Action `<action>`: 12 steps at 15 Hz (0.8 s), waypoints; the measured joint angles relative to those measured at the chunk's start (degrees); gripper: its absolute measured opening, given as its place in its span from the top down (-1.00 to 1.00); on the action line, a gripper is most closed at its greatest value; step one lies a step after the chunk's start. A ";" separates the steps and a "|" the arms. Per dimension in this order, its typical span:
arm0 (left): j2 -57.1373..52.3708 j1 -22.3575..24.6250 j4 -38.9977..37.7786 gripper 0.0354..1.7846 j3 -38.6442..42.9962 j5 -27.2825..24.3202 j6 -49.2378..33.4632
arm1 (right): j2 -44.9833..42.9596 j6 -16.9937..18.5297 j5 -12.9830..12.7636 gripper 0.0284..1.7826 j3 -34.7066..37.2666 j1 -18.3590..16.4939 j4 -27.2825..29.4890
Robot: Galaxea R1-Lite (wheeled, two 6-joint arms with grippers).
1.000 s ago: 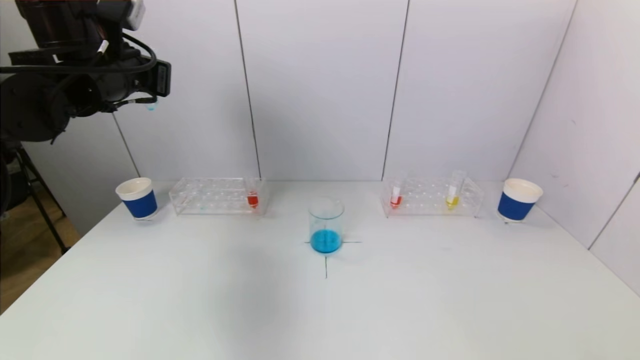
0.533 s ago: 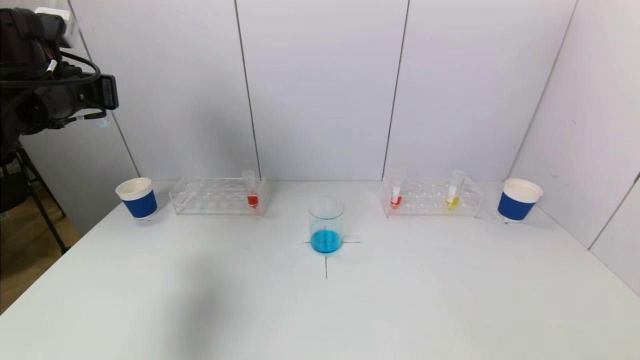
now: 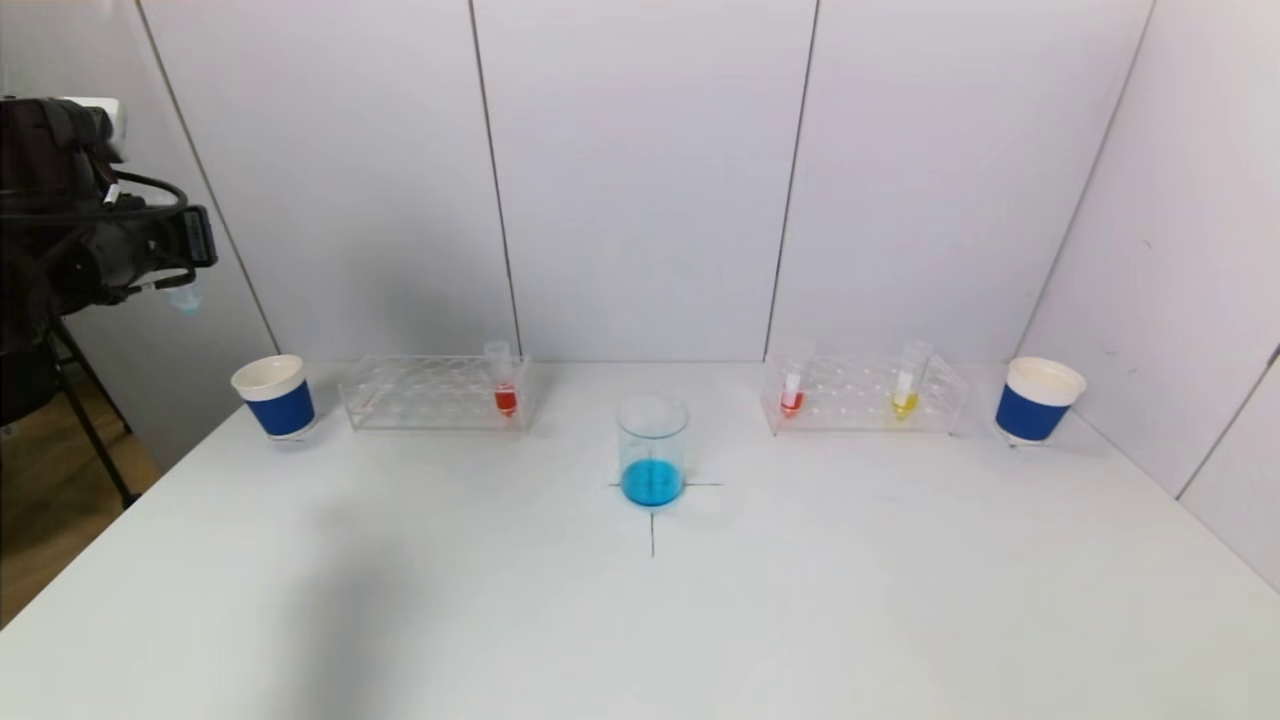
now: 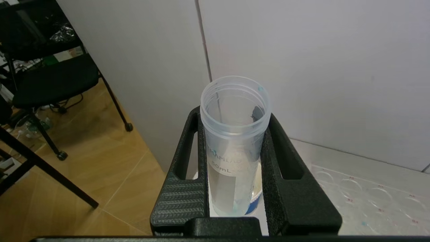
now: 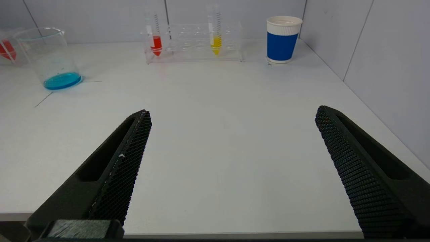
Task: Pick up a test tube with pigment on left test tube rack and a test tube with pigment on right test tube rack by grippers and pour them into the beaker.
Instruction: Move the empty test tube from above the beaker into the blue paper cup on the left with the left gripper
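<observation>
The left gripper [image 4: 233,161] holds an almost empty test tube [image 4: 234,141] high above the left paper cup [image 3: 274,396]; the right gripper [image 5: 231,161] stands wide, well in front of that cup's twin

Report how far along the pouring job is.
Done: the beaker holds blue liquid. In hand: the left gripper is shut on an emptied test tube, raised above the left cup. Left: the right gripper, open over the table, has taken no tube from the right rack.
</observation>
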 joint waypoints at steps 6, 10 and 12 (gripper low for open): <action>9.41 1.07 -9.34 0.52 -1.38 -1.41 -0.63 | 0.00 0.00 0.00 -0.99 0.00 0.00 0.00; 15.41 1.61 -10.67 0.52 -5.11 -1.57 -0.63 | 0.00 0.01 0.01 -0.99 0.00 -0.02 0.00; 17.52 1.66 -10.86 0.52 -5.94 -1.61 -0.66 | 0.00 0.04 0.00 -0.99 0.00 0.02 0.02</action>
